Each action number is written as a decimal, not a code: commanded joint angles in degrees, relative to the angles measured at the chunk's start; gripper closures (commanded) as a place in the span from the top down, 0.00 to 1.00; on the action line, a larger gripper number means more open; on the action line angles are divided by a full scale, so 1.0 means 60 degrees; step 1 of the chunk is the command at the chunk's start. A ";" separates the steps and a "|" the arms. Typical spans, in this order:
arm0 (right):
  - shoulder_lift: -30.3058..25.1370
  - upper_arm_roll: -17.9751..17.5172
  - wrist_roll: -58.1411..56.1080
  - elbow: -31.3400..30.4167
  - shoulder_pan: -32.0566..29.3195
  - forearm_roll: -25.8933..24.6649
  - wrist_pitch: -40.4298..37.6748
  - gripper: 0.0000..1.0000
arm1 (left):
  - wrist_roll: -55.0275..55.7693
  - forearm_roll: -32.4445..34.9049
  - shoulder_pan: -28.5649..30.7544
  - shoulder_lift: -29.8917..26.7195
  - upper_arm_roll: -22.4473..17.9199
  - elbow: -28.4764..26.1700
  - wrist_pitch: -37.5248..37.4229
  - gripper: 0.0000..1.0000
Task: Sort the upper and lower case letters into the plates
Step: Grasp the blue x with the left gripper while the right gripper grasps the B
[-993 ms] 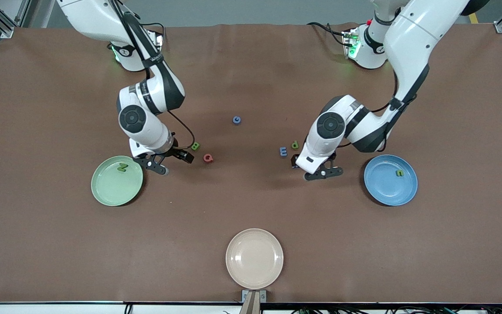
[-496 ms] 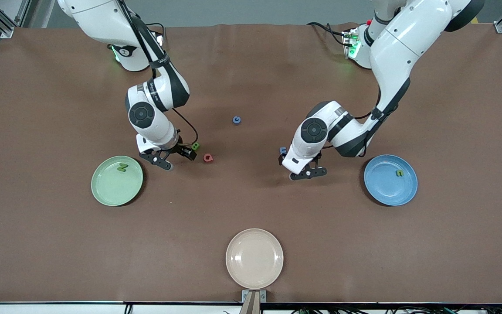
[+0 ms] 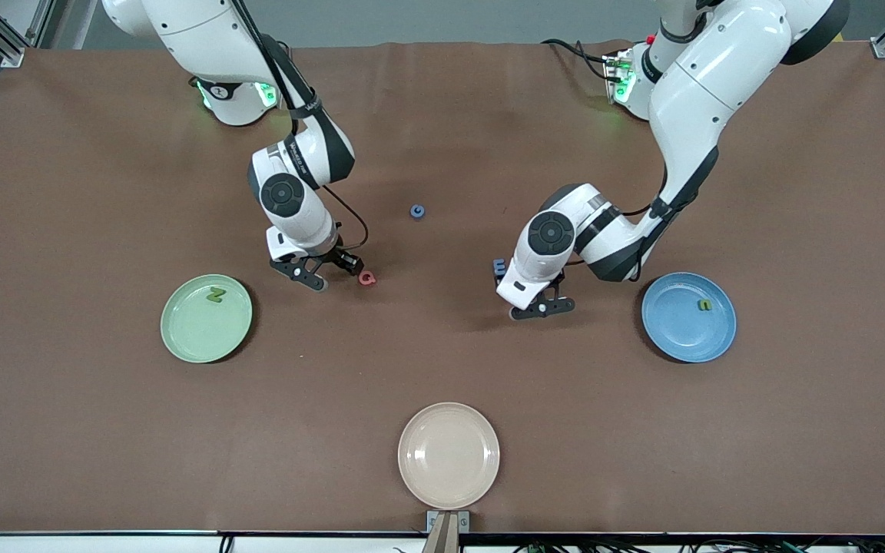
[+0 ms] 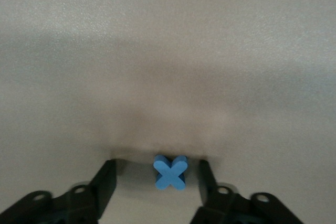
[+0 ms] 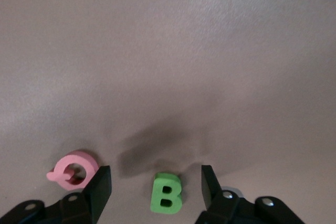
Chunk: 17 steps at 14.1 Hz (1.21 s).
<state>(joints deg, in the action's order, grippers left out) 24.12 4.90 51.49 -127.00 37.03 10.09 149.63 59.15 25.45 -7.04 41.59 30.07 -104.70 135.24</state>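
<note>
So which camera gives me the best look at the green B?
The right wrist view: the green B lies flat, fully legible, between the open right gripper's fingers. In the front view that arm hides it; the left wrist view misses it.

right gripper (image 3: 325,273) moved from green plate (image 3: 207,318) to over B (image 5: 167,193) | left gripper (image 3: 536,301) shifted over x (image 4: 170,172)

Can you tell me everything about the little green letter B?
The green letter B is a small chunky block that looks like foam or soft plastic, with two holes in it. It lies flat on the brown table, face up. It sits between the open fingers of the right tool, and neither finger touches it. The pink letter Q lies close beside it, apart from it. In the front view the arm hides it.
</note>
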 commanded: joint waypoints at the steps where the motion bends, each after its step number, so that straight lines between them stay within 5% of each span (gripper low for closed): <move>1: -0.0168 0.0092 0.0177 -0.0351 0.0200 0.0120 0.0139 0.51 | 0.0483 0.0227 -0.0086 0.0070 -0.0016 0.0077 0.0019 0.52; 5: -0.0168 0.0077 0.0251 -0.0703 0.0215 0.0120 0.0504 0.42 | 0.0615 0.0212 -0.0145 0.0085 -0.0016 0.0077 0.0004 0.36; 10: -0.0211 0.0092 0.0632 -0.0733 0.0361 0.0120 0.0491 0.04 | 0.1069 0.0227 -0.0145 0.0027 -0.0016 0.0062 -0.0112 0.08; 17: -0.0635 0.0194 -0.1530 -0.0324 -0.0953 0.0076 -0.0253 0.00 | -0.0201 0.0198 0.1010 -0.1670 0.0072 -0.0112 -0.1752 0.02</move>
<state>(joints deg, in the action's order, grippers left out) 23.39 6.43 48.53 -128.49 35.72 10.11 151.11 61.10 25.98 -3.80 36.77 30.11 -103.13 127.24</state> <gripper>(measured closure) 0.753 0.749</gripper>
